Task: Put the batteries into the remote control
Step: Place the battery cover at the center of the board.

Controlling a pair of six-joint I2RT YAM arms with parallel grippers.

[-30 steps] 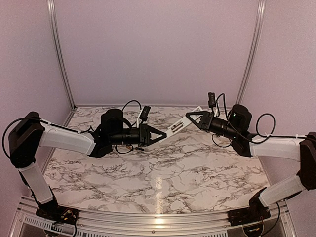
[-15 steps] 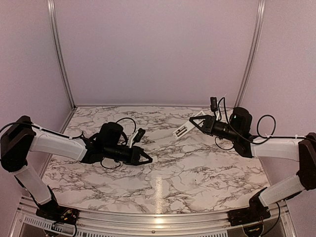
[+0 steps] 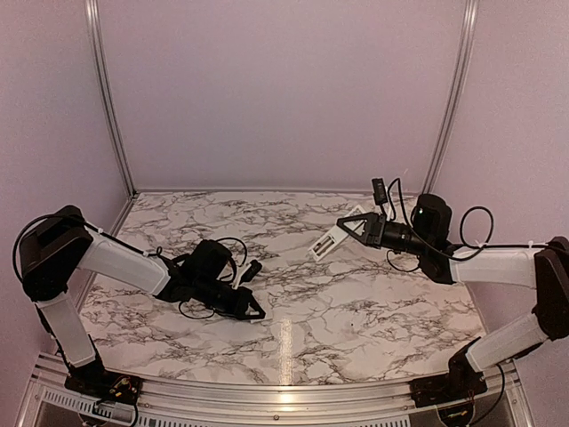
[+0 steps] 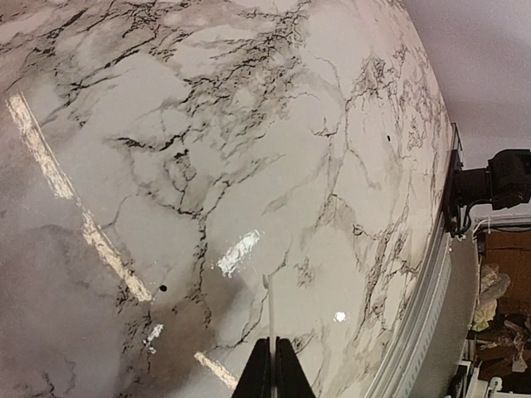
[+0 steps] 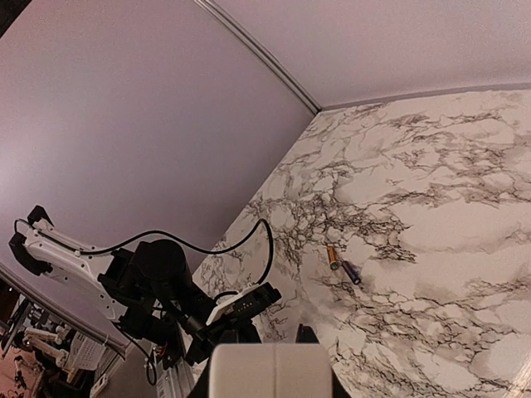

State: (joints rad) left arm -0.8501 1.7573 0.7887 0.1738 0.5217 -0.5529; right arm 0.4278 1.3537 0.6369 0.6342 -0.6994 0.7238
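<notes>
Remote control [image 3: 324, 241] sits clamped in the right gripper [image 3: 340, 229], the left gripper [image 3: 260, 315] pinches a thin white plate [image 4: 269, 307], and both batteries [image 5: 333, 257] lie unloaded.

Glossy marble-patterned table [image 3: 356, 302], lilac walls [image 3: 284, 89] behind, aluminium posts [image 3: 108, 98] at corners

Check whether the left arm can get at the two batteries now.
Probably not yet: the batteries lie unobstructed on the marble table, but the left gripper is shut on a thin white plate.
</notes>
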